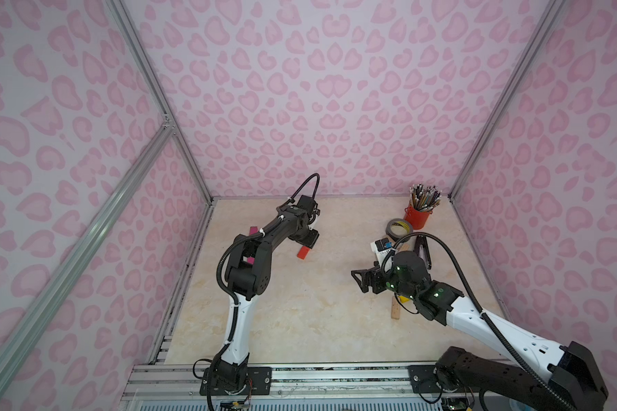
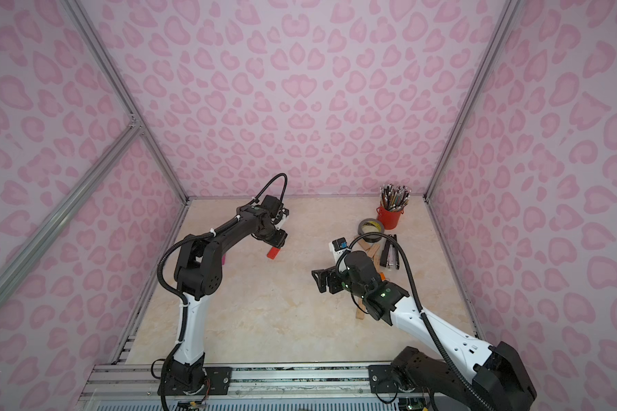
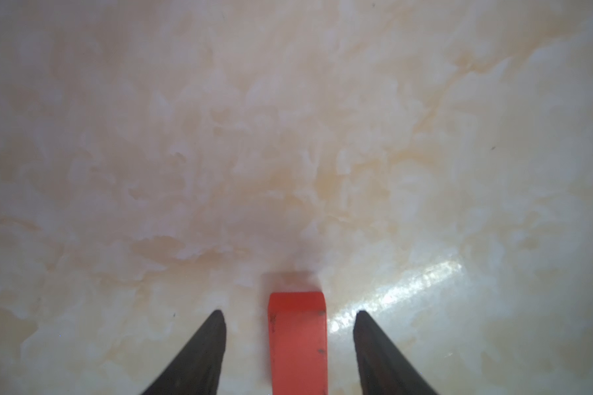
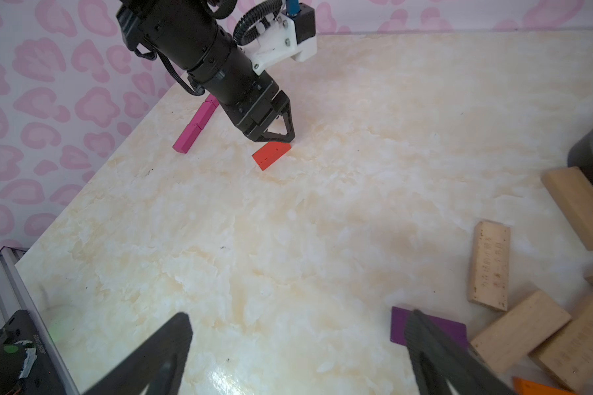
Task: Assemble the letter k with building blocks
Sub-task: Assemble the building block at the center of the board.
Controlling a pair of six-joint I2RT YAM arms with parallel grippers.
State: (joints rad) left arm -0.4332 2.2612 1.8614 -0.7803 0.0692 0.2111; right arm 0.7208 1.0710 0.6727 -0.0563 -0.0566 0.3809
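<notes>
In both top views the left gripper (image 1: 309,242) hangs low over a red block (image 1: 303,252) on the far left part of the table (image 1: 300,320), with magenta blocks (image 1: 253,230) beside its arm. The right gripper (image 2: 320,281) hovers spread and empty near wood blocks (image 2: 360,315), a stapler (image 2: 389,254), tape (image 2: 371,227) and a cup (image 2: 389,217) of pencils. In the left wrist view the fingers (image 3: 199,352) stand apart on either side of the red block, bare table showing between each finger and the block, so nothing is pinched. In the right wrist view the right gripper's jaws are wide with only table between them. A purple block (image 4: 397,325) lies flat partly behind one finger, wood blocks and an orange block (image 4: 534,388) near it. Across the table the red block lies under the left gripper's tips, with the magenta blocks end to end beyond.
</notes>
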